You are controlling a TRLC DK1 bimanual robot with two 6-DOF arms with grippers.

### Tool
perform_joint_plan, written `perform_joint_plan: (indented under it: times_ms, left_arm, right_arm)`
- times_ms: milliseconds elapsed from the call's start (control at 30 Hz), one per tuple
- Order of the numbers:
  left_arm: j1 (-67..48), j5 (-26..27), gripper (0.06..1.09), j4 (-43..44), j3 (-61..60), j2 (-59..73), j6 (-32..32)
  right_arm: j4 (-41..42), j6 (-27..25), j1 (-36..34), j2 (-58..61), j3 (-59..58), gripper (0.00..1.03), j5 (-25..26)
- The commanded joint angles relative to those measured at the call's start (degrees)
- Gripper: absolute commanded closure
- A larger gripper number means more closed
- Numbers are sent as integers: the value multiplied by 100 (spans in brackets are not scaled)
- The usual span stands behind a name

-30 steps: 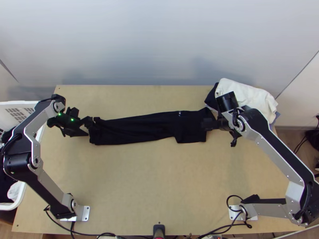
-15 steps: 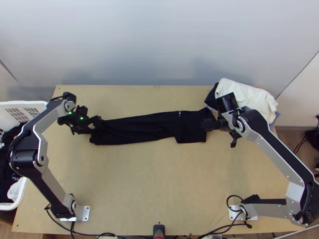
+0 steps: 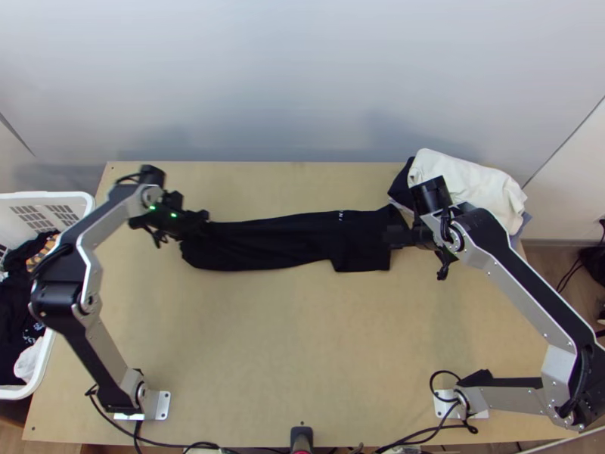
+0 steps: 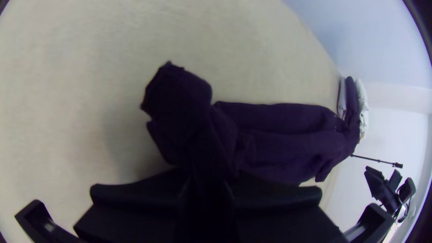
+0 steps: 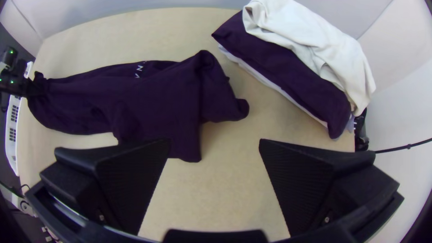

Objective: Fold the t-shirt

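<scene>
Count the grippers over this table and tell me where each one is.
2. In the top view, the left gripper is at the left end of the black t-shirt, shut on it. The right gripper, open, is at the other end, near the clothes pile.

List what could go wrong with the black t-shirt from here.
The left tool pinches one bunched end of the black cloth t-shirt; creases may set. The right tool hangs open by the other end, so a pull could drag the shirt askew. The pile of white and dark cloth lies close; the right arm might brush it.
</scene>
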Motion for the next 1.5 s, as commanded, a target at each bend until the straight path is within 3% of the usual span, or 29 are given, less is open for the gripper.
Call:
perform_joint_plan:
  times_ms: [0,200,367,533,733,933,1467]
  left_arm:
    - [1083,-297,105,-562,160,-430,638]
    - [2832,-736,105,-1151,977,-26,1675]
    - [3325,-1184,105,-2285,2322,431,1886]
    - [2208,-1140,105,-3287,2717,-298,1631]
    - [371,-1149,105,-3401,2831,-773,963]
    - [-947,-894,105,-3252,3438,-113,31]
    - [-2107,-824,105,-2637,4712,1732,-927]
  right_arm:
    - [66,-45,-41,-19,-61,12,-1]
    - [180,-9,-24,-19,-149,12,-10]
    - [224,-1,-6,-28,-149,12,-10]
    - [224,-1,12,-28,-175,12,-10]
    - [242,-18,3,-10,-140,12,-1]
    - [365,-36,-24,86,-184,12,-1]
    - [391,-1,-94,-1,-263,12,-1]
